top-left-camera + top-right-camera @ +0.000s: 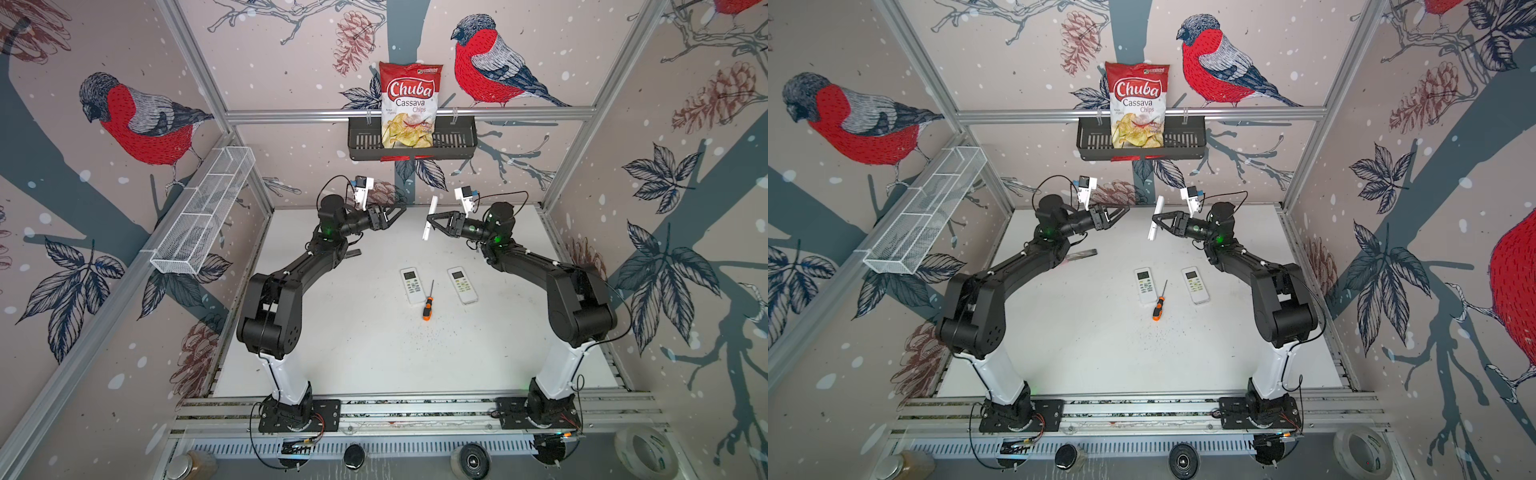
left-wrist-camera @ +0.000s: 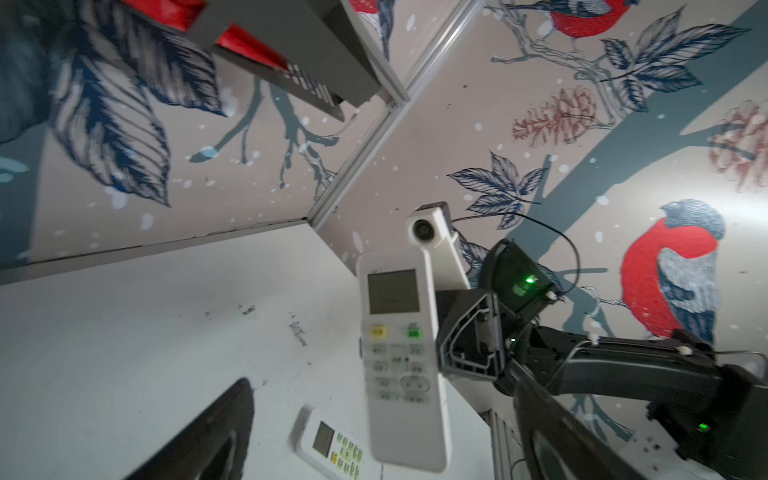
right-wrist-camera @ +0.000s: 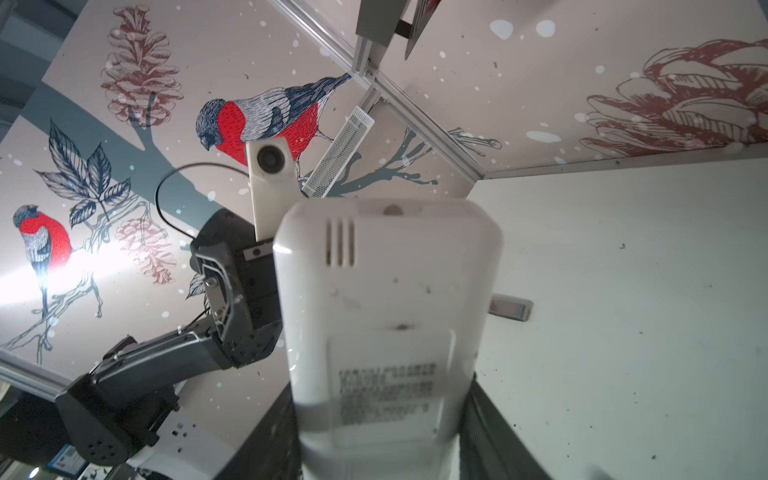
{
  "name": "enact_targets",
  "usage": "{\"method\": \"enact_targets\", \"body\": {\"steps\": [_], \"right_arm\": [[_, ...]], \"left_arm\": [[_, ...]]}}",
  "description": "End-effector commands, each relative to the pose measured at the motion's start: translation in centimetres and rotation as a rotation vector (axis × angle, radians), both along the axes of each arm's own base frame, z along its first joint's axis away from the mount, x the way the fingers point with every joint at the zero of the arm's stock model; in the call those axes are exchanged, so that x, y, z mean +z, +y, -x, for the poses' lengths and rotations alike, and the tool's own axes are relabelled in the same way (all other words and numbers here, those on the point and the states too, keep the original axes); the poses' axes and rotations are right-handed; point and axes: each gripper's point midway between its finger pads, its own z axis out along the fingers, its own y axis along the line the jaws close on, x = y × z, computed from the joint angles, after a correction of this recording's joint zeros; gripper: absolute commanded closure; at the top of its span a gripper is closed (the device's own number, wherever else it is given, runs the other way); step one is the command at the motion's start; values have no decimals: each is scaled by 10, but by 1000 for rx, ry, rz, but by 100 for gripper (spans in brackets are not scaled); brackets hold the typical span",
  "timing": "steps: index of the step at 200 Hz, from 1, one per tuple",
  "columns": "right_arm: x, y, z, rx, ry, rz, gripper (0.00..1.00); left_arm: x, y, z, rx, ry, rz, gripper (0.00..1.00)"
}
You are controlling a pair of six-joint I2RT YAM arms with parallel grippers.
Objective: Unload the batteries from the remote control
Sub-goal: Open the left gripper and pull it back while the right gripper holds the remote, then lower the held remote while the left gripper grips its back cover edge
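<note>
Right pincer pinching a white remote by its long edges, near upright, lifted off the counter. Left pincer spread wide, empty, facing it, apart. Batteries hidden; the remote's back cover looks shut. Below the pincers, two more remotes lie flat, a screwdriver between them.

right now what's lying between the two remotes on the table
The orange-and-black screwdriver lies there, between the left-hand remote and the right-hand remote. Both top views show it.
</note>
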Motion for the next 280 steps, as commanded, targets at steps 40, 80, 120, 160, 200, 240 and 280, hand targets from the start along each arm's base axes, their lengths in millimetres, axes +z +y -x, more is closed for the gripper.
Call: {"method": "enact_targets", "body": {"steps": [40, 80, 120, 160, 200, 240, 280], "right_arm": [[-7, -39, -22, -291, 150, -51, 56], [-32, -64, -31, -487, 294, -3, 55], [-64, -91, -37, -684, 457, 5, 55], [-87, -114, -39, -831, 541, 43, 56], [-86, -120, -38, -895, 548, 26, 57], [-83, -115, -38, -909, 526, 12, 58], [-83, -109, -41, -918, 503, 17, 59]], "left_arm": [[-27, 33, 19, 323, -161, -118, 10], [-40, 23, 47, 474, -250, -204, 16], [-63, 4, 66, 554, -256, -201, 18], [-73, -19, 67, 589, -244, -158, 28], [-85, -52, 60, 568, -254, -123, 30], [-93, -78, 51, 509, -227, -49, 31], [-98, -102, 41, 453, -220, -35, 34]]}}
